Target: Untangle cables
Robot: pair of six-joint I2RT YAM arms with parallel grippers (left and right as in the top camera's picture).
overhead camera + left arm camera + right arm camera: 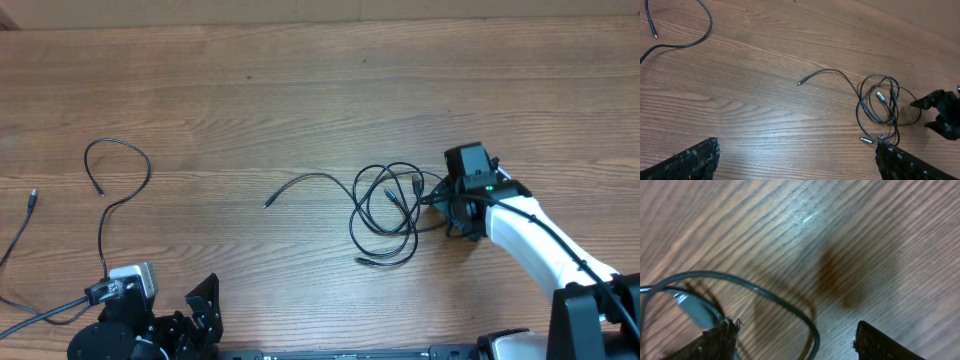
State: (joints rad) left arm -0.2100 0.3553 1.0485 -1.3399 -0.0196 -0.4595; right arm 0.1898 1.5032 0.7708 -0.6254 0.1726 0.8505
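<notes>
A tangle of thin black cables [388, 208] lies coiled right of the table's middle, with one tail ending in a plug tip [267, 204] to its left. It also shows in the left wrist view [880, 107]. A separate cable [118, 170] curls at the left. My right gripper [438, 204] is low at the tangle's right edge, open, with a cable loop [790, 307] lying between its fingers [795, 340]. My left gripper [190, 315] is open and empty near the front edge; its fingers frame bare wood in its wrist view [797, 160].
Another cable end with a plug tip [32, 198] lies at the far left edge. The robot's thicker wiring [40, 315] runs along the front left. Bare wooden table [320, 90] stretches across the back.
</notes>
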